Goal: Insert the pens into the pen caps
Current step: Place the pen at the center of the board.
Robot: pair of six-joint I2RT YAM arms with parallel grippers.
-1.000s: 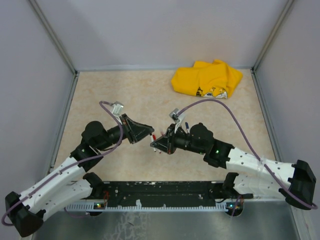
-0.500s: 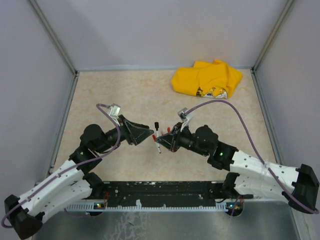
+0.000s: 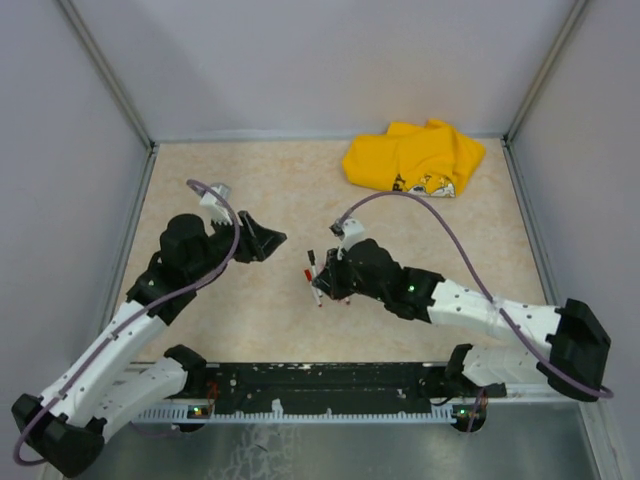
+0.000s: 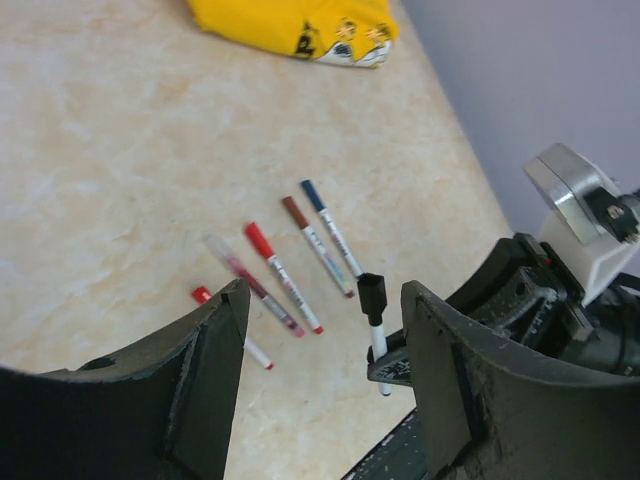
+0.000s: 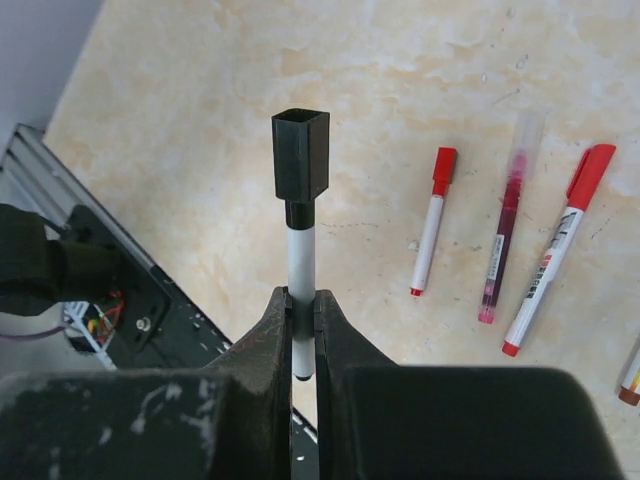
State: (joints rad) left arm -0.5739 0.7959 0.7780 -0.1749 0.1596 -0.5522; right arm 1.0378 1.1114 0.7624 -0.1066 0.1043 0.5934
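Note:
My right gripper point(image 5: 302, 300) is shut on the white barrel of a pen point(image 5: 301, 262), which stands upright with a black cap point(image 5: 300, 155) on its top end. The top view shows this pen point(image 3: 315, 278) near the table's middle, at the right gripper point(image 3: 322, 287). My left gripper point(image 4: 325, 335) is open and empty, its jaws wide apart, and it sits a short way left of the pen point(image 3: 265, 240). Several capped pens lie on the table: a short red one point(image 5: 433, 215), a translucent red one point(image 5: 507, 220) and a red-capped one point(image 5: 560, 245).
A crumpled yellow cloth point(image 3: 413, 158) lies at the back right of the table. A brown-capped pen point(image 4: 315, 245) and a blue-capped pen point(image 4: 333, 228) lie beside the red ones. A black rail point(image 3: 320, 380) runs along the near edge between the arm bases.
The left gripper opened, let go of the black cap and drew back to the left. The right gripper keeps the capped pen and has shifted slightly forward.

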